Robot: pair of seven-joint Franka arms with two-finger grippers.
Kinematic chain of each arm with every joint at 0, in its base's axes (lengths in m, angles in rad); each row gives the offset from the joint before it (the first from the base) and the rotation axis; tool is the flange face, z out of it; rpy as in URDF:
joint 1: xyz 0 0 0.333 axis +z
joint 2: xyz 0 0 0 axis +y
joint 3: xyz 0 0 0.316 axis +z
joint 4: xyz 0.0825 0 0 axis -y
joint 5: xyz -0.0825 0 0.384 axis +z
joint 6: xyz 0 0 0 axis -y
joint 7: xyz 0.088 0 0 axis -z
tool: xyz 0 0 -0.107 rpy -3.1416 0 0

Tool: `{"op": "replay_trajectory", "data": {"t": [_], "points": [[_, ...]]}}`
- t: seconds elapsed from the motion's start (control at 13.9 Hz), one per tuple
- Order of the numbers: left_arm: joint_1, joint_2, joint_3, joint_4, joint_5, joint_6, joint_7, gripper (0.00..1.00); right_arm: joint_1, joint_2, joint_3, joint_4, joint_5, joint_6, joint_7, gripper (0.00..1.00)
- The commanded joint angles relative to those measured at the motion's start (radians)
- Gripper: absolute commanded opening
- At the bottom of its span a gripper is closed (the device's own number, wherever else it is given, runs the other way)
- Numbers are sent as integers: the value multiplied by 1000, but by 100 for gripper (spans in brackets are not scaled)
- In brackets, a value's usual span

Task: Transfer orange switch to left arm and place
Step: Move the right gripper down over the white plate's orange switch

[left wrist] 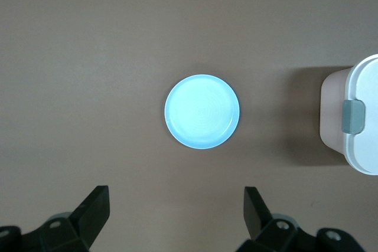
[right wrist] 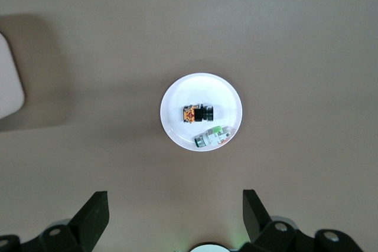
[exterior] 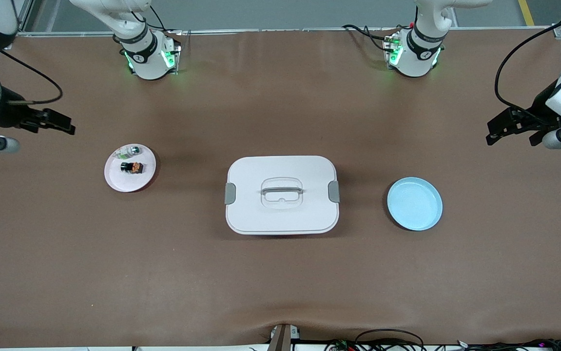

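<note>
- The right arm's black two-finger gripper [exterior: 61, 123] hangs raised over the table's right-arm end, fingers spread, empty.
- The left arm's black two-finger gripper [exterior: 499, 130] hangs over the left-arm end, likewise spread and empty.
- The tiny black orange-capped switch [right wrist: 196, 113] lies on the round pink plate [exterior: 114, 180], beside a clear-silver green part [right wrist: 212, 137].
- The large white latched plastic box [exterior: 281, 214] sits between that plate and a round blue plate [exterior: 415, 204].

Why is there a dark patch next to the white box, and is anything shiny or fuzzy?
Left wrist view: the box throws a soft dark shadow on the table. Right wrist view: the same kind of shadow beside the box corner; the pink plate glares nearly white. Front view: pale glare streaks the table near the bases; everything looks sharp.
</note>
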Motion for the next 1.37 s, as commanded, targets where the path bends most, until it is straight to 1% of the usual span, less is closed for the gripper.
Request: {"op": "replay_trajectory", "data": {"t": [0.0,0.14,0.36,0.5,0.72,0.94,1.15,1.29], "points": [[-3,-6,-20,16,2,-29,7,100,29,-67,-2,-195,-39,127,23,100],[-3,-8,-46,18,-2,-40,4,100,28,-68,-2,-275,-39,198,42,100],[-3,-8,-70,18,-2,-40,3,100,32,-57,-2,-384,-41,341,144,100],[1,-8,-70,18,-2,-42,6,100,29,-37,-2,-398,-44,368,144,100],[7,-6,-70,18,-2,-42,9,100,31,-26,-2,-464,-78,442,144,100],[9,-3,-66,19,1,-40,10,100,28,-3,-4,-556,-85,581,144,100],[12,0,-63,25,1,-40,10,100,26,61,-4,-572,-85,647,145,100],[14,0,-61,25,1,-40,10,100,22,90,-5,-624,-85,762,145,100]]}}
